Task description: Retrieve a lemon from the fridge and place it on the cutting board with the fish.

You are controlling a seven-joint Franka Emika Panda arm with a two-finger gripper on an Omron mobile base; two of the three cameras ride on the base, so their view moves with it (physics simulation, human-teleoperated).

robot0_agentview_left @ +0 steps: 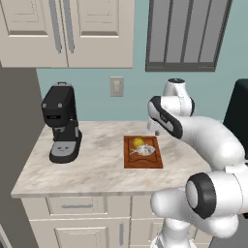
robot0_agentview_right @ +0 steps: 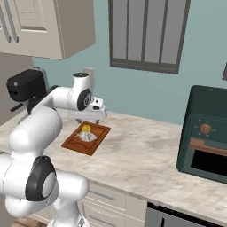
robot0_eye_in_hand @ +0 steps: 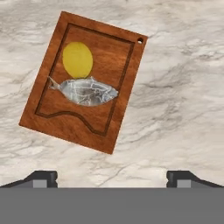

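I hold the gripper (robot0_eye_in_hand: 112, 177) above the cutting board (robot0_eye_in_hand: 122, 65), jaws apart and empty, because the lemon (robot0_eye_in_hand: 77, 60) rests beside the fish (robot0_eye_in_hand: 87, 92).

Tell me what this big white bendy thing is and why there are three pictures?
It's a robot arm with a two-finger gripper, open and holding nothing. Two pictures come from cameras behind the arm, one on each side. The third comes from a camera on its hand, looking down. On the marble counter lies a wooden cutting board. On it rest a silvery fish and a yellow lemon, side by side. A black coffee machine stands nearby, and a dark green oven sits further along.
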